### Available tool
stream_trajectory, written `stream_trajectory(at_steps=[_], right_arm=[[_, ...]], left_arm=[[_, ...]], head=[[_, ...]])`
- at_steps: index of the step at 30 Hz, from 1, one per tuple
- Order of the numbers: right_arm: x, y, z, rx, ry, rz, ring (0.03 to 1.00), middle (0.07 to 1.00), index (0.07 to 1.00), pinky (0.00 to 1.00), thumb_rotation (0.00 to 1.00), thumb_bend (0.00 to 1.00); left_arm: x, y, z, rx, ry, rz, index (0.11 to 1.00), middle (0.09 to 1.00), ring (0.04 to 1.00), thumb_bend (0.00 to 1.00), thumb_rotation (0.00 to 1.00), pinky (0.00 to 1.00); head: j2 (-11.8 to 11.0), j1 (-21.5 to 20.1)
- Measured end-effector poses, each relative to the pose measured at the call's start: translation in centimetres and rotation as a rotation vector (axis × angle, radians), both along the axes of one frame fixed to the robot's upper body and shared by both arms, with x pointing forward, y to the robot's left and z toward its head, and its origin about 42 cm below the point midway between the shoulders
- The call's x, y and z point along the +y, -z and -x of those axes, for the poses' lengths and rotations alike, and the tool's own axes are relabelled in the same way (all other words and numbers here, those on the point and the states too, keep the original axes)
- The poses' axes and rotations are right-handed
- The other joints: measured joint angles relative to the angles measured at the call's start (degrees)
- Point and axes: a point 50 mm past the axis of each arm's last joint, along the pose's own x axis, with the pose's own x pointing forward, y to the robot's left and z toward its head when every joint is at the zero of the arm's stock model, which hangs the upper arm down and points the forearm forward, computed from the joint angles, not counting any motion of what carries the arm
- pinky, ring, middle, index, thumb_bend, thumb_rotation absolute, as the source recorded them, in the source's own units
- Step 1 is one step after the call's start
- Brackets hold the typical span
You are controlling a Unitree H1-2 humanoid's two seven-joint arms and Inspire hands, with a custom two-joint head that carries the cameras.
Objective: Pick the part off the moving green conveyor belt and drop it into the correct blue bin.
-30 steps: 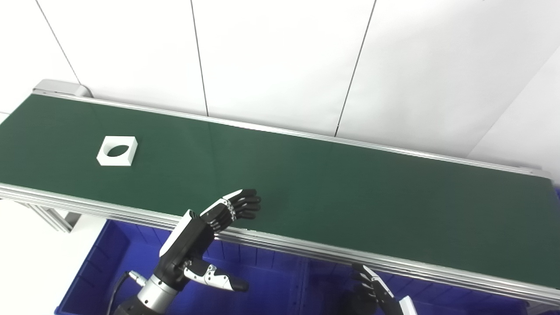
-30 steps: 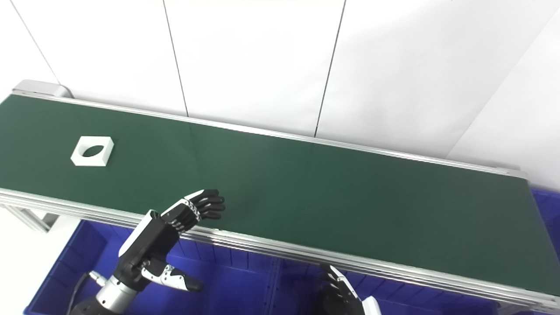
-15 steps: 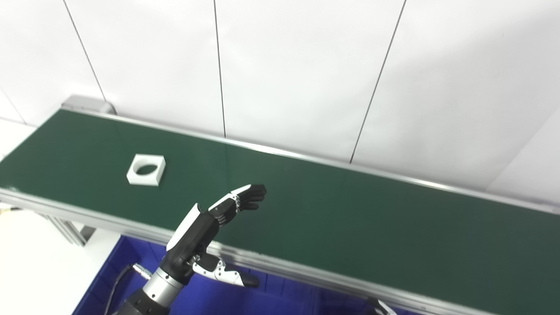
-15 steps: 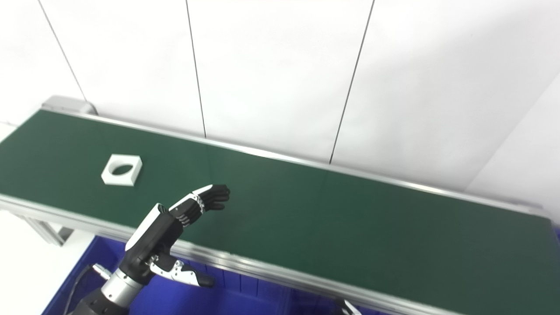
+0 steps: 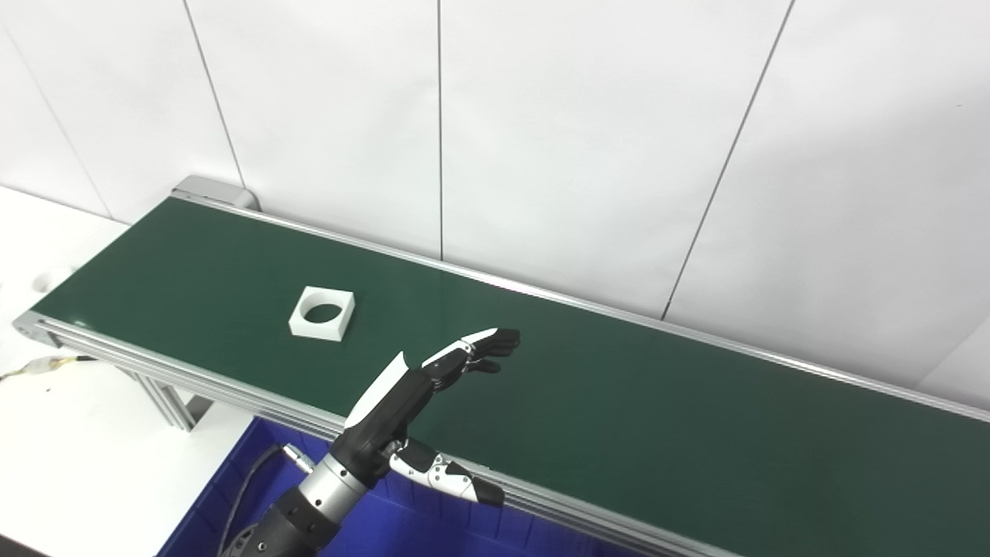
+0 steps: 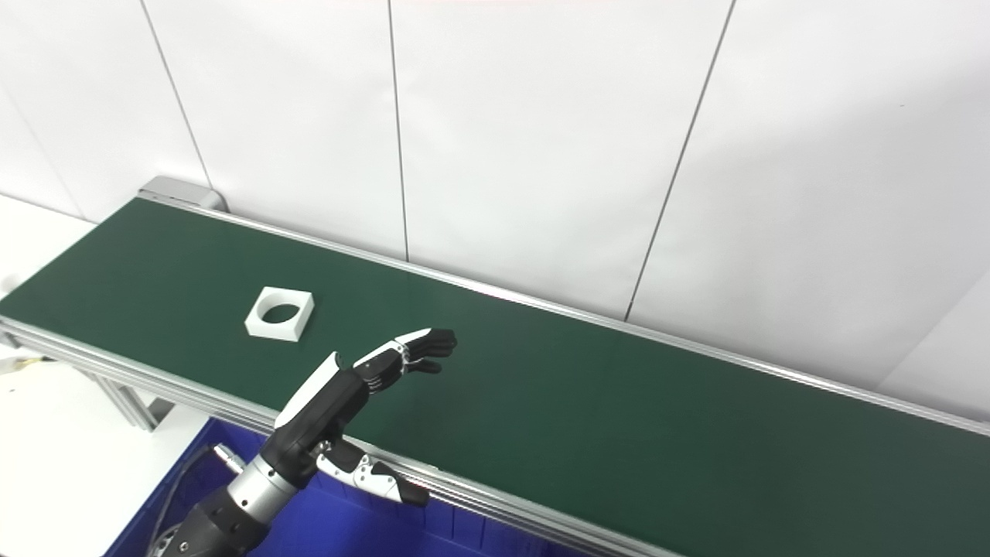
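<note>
Since a second ago my head cameras swung left, and the white square part [image 5: 322, 313] now lies nearer to my left hand [image 5: 418, 387] on the green belt [image 5: 657, 402]. I have picked nothing yet. This hand hovers past the part, fingers apart, holding nothing. Nothing stands between them. The blue bin [image 5: 232, 503] waits below the hand.

A long green conveyor belt [image 5: 619, 402] with silver side rails is running from the upper left of the frame down to the lower right. One white square part [image 5: 322, 313] with a round hole is lying flat on it toward the left end, well apart from either rail.
</note>
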Motion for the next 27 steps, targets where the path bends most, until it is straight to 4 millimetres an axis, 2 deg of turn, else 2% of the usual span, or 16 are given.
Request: stream_trajectory(at_steps=[5, 7, 15, 18, 22, 27], right_arm=[[0.0, 0.0, 0.0, 0.000, 0.002, -0.005, 0.787, 0.816, 0.884, 0.73, 0.09, 0.80], [0.0, 0.0, 0.0, 0.000, 0.003, -0.006, 0.774, 0.808, 0.876, 0.69, 0.08, 0.80], [0.0, 0.0, -0.1, -0.004, -0.003, 0.010, 0.760, 0.797, 0.861, 0.68, 0.09, 0.80], [0.0, 0.0, -0.2, -0.005, -0.005, 0.015, 0.741, 0.787, 0.850, 0.64, 0.11, 0.80], [0.2, 0.0, -0.2, -0.018, -0.011, 0.014, 0.732, 0.779, 0.841, 0.64, 0.12, 0.81], [0.4, 0.0, -0.2, -0.024, -0.019, 0.021, 0.724, 0.776, 0.834, 0.63, 0.14, 0.82]], left_arm=[[0.2, -0.1, -0.4, 0.000, -0.031, -0.015, 0.880, 0.884, 0.872, 0.87, 0.29, 0.82], [0.4, -0.2, -0.8, -0.010, -0.049, -0.034, 0.892, 0.903, 0.870, 0.86, 0.32, 0.81], [3.2, 0.2, -3.2, 0.002, -0.111, -0.127, 0.930, 0.924, 0.908, 0.82, 0.29, 0.88], [4.0, 0.5, -4.0, 0.010, -0.137, -0.148, 0.932, 0.929, 0.905, 0.81, 0.28, 0.86], [4.8, 0.0, -4.7, -0.001, -0.153, -0.194, 0.936, 0.939, 0.907, 0.82, 0.28, 0.84], [5.9, -0.5, -6.1, 0.016, -0.176, -0.225, 0.953, 0.961, 0.927, 0.83, 0.28, 0.88]], head=[[-0.09, -0.88], [0.17, -1.49], [0.70, -4.22], [1.14, -5.80], [2.11, -7.91], [3.16, -10.37]])
